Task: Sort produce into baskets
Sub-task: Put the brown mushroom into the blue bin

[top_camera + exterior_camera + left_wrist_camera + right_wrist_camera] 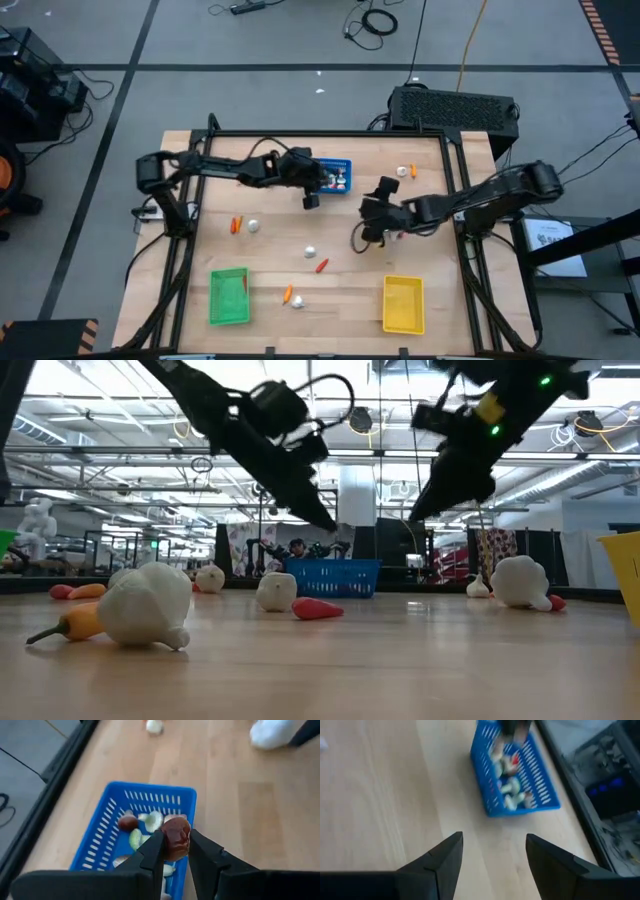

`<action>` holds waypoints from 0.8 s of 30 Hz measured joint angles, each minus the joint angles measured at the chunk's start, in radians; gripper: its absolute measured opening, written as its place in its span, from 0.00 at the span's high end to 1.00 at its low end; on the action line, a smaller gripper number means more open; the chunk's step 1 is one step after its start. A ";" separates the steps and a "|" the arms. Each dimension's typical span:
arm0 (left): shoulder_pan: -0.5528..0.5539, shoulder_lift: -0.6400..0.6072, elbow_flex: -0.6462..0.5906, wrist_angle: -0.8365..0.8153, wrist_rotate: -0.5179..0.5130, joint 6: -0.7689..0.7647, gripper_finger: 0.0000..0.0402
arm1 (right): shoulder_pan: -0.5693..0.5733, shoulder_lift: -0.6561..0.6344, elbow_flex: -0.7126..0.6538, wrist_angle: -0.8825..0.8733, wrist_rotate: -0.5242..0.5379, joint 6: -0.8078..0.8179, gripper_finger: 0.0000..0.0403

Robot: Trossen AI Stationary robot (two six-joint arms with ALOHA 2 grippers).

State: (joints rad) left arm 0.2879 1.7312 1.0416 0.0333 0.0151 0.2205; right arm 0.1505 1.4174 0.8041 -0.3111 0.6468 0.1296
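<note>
My left gripper (175,839) is shut on a small brown round piece of produce (176,836) and hangs over the near side of the blue basket (145,815), which shows at the table's far middle in the high view (338,174). The basket holds several small white, green, red and brown pieces. My right gripper (495,842) is open and empty above bare table just right of the blue basket (512,775), in the high view (375,207). A green basket (229,296) and a yellow basket (403,304) stand near the front edge. My left gripper pinches the brown round piece by its two opposite sides (166,840) between its two fingers. The piece sits at the fingertips, lifted clear, above the blue basket's near wall.
Loose produce lies on the table: an orange stick (236,225) beside a white bulb (254,226), a white bulb (311,252) and a red stick (321,265) in the middle, an orange stick (288,294) with a white bulb near the front, and a pair (405,172) at the far right.
</note>
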 joint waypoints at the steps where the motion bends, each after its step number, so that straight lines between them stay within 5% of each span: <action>1: 0.003 0.018 0.011 0.008 -0.015 0.003 0.81 | 0.000 -0.034 -0.020 0.027 0.000 -0.002 0.48; 8: 0.041 0.050 0.026 0.055 -0.118 -0.001 0.81 | -0.001 -0.165 -0.107 0.222 -0.083 -0.009 0.48; 14: 0.054 0.050 0.026 0.050 -0.121 -0.005 0.80 | 0.000 -0.158 -0.130 0.257 -0.175 -0.018 0.48; 24: 0.054 0.050 0.026 0.007 -0.139 -0.004 0.68 | 0.000 -0.138 -0.131 0.289 -0.182 -0.003 0.48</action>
State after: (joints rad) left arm 0.3416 1.7809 1.0676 0.0402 -0.1234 0.2169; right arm 0.1501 1.2790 0.6731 -0.0219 0.4648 0.1267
